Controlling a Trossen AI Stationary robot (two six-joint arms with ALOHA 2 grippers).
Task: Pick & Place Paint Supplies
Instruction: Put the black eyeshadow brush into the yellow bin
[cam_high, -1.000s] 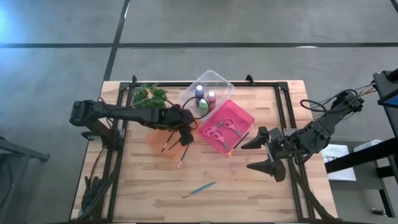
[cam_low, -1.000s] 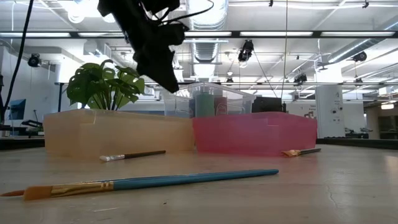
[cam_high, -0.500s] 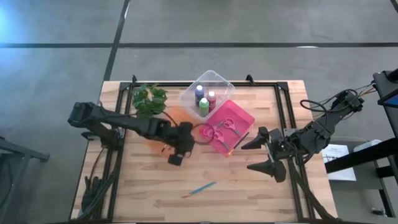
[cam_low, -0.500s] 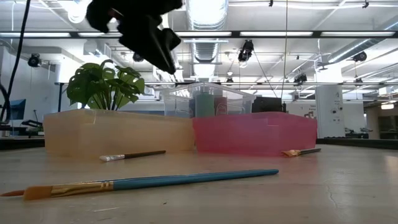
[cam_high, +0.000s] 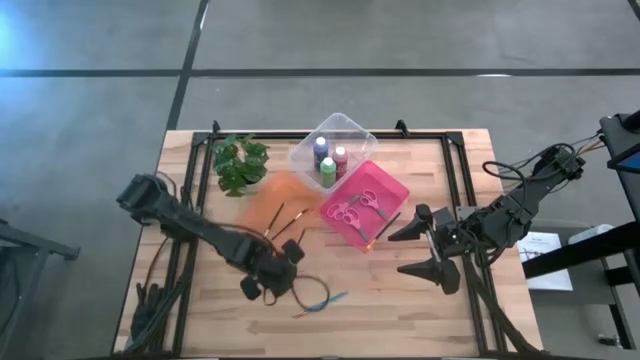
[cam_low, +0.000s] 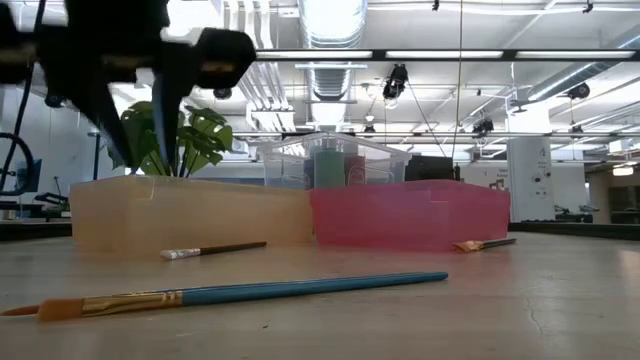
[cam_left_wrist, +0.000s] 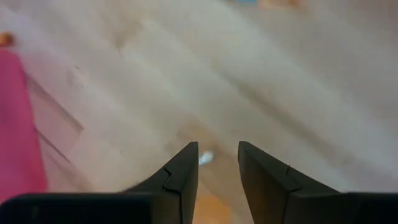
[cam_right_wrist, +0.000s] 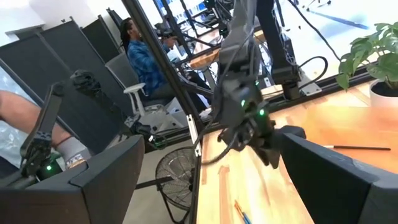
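Observation:
A blue-handled paintbrush (cam_high: 322, 301) (cam_low: 260, 291) lies flat on the table near its front edge. My left gripper (cam_high: 268, 280) (cam_low: 142, 150) (cam_left_wrist: 217, 146) hovers just left of it, pointing steeply down, open, with nothing between its fingers. Thin brushes (cam_high: 283, 220) lie at the orange tray (cam_high: 262, 205), one dark-handled brush (cam_low: 215, 250) on the table in front of it. Pink-handled scissors (cam_high: 358, 205) lie in the pink tray (cam_high: 395, 190). Paint bottles (cam_high: 328, 160) stand in the clear tray (cam_high: 350, 125). My right gripper (cam_high: 408, 248) (cam_right_wrist: 211, 137) waits open at the right, raised.
A leafy plant (cam_high: 240, 163) stands at the far left. Another brush (cam_high: 386, 225) (cam_low: 485, 243) lies on the table beside the pink tray. Bare wood lies along the table's front edge (cam_high: 400, 330). People and equipment show beyond the table in the right wrist view.
My left gripper has swung from above the orange tray toward the table's near edge and somewhat left, sinking a little and rolling about its own pointing line. Its finger gap stays the same. Nothing on the table has moved.

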